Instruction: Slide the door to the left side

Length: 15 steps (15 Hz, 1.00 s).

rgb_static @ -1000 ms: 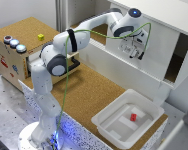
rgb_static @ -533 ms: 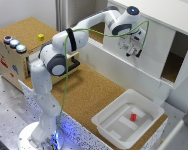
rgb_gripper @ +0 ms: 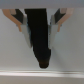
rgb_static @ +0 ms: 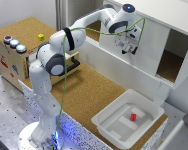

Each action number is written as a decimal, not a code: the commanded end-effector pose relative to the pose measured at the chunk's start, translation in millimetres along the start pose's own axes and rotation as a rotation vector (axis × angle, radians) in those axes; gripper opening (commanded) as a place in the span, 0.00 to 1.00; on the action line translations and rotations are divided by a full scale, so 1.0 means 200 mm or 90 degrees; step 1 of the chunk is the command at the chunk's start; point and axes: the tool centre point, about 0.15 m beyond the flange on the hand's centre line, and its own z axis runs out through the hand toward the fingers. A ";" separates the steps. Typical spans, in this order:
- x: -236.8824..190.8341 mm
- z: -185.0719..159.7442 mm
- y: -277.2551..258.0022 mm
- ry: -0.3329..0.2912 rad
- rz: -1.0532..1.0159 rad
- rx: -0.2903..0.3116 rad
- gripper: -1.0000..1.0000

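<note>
Door (rgb_static: 144, 47): a flat white panel standing upright in the front of the white cabinet (rgb_static: 159, 15), covering roughly the middle stretch; the opening at the exterior view's right stands uncovered and dark, and part of another opening shows at the exterior view's left.
Door, handling: I judge it rigid and light for its size, a smooth painted face offering no purchase to a flat push (pads would likely slip). It should ride in a track, so resistance ought to be mostly friction; a tilted pull could bind it.
Hold point: the handle (rgb_gripper: 41, 35), the dark upright bar seen close in the wrist view. It looks stiff and narrow, fit for pinching across its width or for pushing sideways.
My claw (rgb_static: 126, 46): up against the door face at mid height, wrist turned toward the panel.
Claw state: in the wrist view my fingers (rgb_gripper: 23, 25) stand one on each side of the handle, close to its edges. Whether the pads actually press on it I cannot tell; the picture is blurred.
Door relative to claw: directly ahead of my fingertips, the handle between them, the panel filling most of the wrist view behind.
Elsewhere: a white tray (rgb_static: 106, 122) with a red block (rgb_static: 133, 117) lies on the cork surface, well apart from my claw.
</note>
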 end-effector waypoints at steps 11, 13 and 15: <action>-0.11 0.02 -0.52 0.054 -0.010 -0.087 0.00; -0.12 0.02 -0.59 0.054 -0.012 -0.085 0.00; -0.13 0.02 -0.65 0.055 -0.012 -0.082 0.00</action>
